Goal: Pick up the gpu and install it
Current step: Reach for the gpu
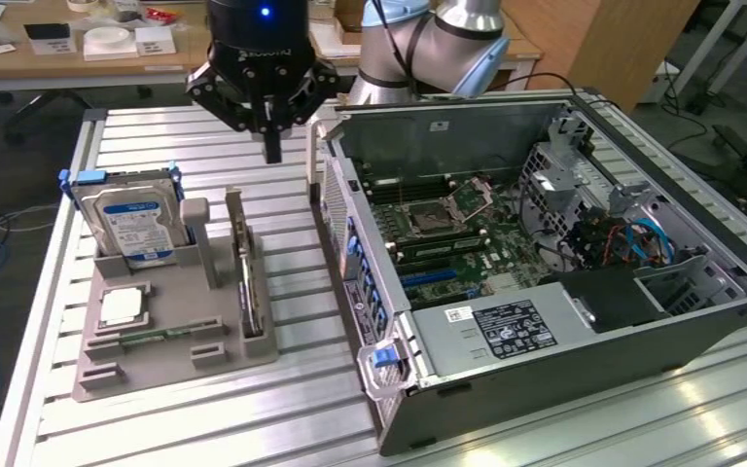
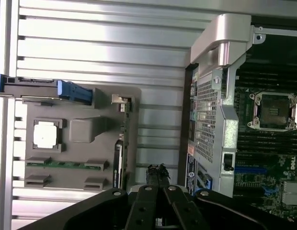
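Wooden desk [image 1: 36, 66] behind; slatted metal table [image 1: 192, 418]

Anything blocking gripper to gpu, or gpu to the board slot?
Nothing visible between the gripper, jaws shut, and the gpu, which stands on edge in the gray holder. Between gpu and motherboard stands the open case's perforated wall; the case top is open.

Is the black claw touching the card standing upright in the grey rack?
Apart. The exterior view shows the shut gripper hanging clear of the gpu, with bare table between them.
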### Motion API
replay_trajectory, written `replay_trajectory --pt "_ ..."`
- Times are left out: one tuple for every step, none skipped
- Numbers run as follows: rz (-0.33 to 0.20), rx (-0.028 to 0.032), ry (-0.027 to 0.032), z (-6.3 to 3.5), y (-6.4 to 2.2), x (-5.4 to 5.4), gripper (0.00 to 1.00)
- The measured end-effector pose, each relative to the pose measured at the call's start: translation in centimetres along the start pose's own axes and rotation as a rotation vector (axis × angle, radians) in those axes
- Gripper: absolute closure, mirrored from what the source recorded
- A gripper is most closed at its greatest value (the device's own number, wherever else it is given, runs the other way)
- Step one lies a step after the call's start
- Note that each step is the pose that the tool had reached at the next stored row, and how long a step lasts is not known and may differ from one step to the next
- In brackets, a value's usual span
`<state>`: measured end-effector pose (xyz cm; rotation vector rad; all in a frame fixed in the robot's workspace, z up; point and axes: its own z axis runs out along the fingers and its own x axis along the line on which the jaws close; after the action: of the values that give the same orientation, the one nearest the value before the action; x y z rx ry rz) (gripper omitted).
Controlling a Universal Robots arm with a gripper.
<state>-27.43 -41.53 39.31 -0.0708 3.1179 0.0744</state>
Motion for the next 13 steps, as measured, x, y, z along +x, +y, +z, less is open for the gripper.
replay_trajectory --pt "-0.002 -0.0001 0.0 0.0 0.0 0.2 0.89" --pt "-0.004 -0.0002 0.0001 -0.01 -0.01 0.5 0.89" --pt "-0.006 -0.0002 0.0002 -0.02 -0.01 0.8 0.89" --pt "-0.008 -0.0003 0.0003 -0.02 0.0 1.1 0.89" --pt "-0.009 -0.0003 0.0003 -0.03 0.0 1.4 0.89" --pt "-0.01 -0.0002 0.0004 -0.04 0.01 1.7 0.89" --pt "-0.01 -0.0002 0.0005 -0.05 0.01 2.1 0.89" --pt "-0.011 -0.0003 0.0005 -0.05 0.02 2.5 0.89" --pt "-0.011 -0.0003 0.0005 -0.06 0.03 2.8 0.89" --pt "-0.012 -0.0003 0.0005 -0.07 0.04 3.2 0.89" --pt "-0.013 -0.0003 0.0006 -0.08 0.04 3.5 0.89" --pt "-0.013 -0.0003 0.0006 -0.08 0.05 3.8 0.89" --pt "-0.014 -0.0003 0.0007 -0.09 0.05 4.1 0.89"
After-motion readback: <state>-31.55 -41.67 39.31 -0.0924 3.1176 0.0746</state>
